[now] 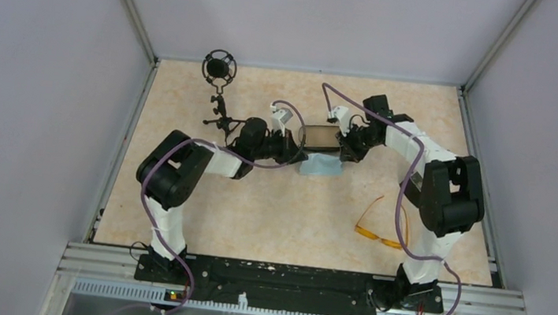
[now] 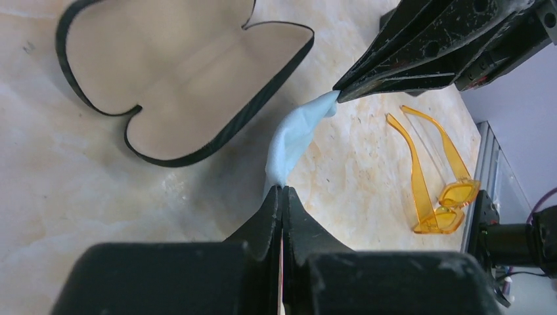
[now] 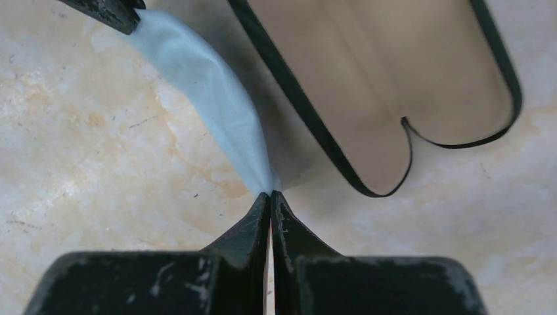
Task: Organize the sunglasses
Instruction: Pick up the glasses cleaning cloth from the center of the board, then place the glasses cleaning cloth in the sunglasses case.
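Closest in its wrist view: left gripper [image 2: 282,190], black jaws pressed fully together, pinching one end of a thin light blue cloth [image 2: 292,138]. The right gripper [image 3: 270,194] is the same: jaws closed with no gap, clamped on the opposite end. The cloth hangs spread out in a broad sheet running tip to tip; can't tell whether its lower edge touches the beige marbled tabletop [image 1: 269,212]. A black oblong glasses case [image 2: 177,72] lies wide open just beside the cloth on the far side, tan lining facing up. The sunglasses [image 1: 385,221], with translucent orange-amber lenses and thin orange arms, sit on the tabletop at near right, beside the right arm's upright link, well apart from case, cloth and both grippers. Their arms are unfolded and point away from the bases, lenses toward the near edge.
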{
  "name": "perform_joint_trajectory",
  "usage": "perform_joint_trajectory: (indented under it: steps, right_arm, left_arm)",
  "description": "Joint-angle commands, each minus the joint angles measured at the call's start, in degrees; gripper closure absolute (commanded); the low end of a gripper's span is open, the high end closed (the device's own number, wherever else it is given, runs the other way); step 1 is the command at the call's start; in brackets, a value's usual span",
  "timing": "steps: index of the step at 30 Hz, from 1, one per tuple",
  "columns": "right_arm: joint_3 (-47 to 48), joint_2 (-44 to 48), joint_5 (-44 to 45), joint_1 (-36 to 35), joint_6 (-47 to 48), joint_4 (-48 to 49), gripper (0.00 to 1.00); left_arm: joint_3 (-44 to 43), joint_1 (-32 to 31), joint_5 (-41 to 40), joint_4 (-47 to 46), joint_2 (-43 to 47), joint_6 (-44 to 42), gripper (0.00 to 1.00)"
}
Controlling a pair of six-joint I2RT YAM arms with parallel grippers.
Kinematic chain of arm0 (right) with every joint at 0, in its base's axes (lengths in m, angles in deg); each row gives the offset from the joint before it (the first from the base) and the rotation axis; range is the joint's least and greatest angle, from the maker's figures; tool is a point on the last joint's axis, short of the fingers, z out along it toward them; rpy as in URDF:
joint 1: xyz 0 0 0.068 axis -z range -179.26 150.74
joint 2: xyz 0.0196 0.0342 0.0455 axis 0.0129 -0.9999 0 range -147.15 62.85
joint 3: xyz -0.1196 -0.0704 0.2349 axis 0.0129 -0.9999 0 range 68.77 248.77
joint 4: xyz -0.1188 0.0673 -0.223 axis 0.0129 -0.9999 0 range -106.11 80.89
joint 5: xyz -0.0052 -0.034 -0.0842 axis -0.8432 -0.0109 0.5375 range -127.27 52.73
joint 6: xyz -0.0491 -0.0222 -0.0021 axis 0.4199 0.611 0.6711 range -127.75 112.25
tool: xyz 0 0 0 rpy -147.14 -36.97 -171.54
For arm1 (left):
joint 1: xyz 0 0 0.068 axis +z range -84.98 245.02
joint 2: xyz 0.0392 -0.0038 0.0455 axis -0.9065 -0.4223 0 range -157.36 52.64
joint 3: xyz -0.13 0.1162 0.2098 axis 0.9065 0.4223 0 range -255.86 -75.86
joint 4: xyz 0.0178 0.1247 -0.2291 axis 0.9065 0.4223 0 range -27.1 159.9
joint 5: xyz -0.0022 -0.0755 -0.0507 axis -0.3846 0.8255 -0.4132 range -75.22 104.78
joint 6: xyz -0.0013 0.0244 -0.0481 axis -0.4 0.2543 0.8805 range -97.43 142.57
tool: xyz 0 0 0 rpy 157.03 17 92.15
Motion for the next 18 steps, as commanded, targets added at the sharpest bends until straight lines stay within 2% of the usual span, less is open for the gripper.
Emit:
perform_joint_trajectory:
  steps: [1, 18]
  right_arm:
    - [4.40, -1.17, -0.42, 1.71, 1.09, -0.06, 1.00]
    - [13.69, -6.82, -0.33, 4.06, -0.10, -0.23, 1.00]
  left_arm:
    - [-3.42, -0.10, -3.35, -1.80, -1.11, -0.68, 1.00]
    - [-10.40, 1.06, -10.29, 4.60, -3.91, -1.07, 1.00]
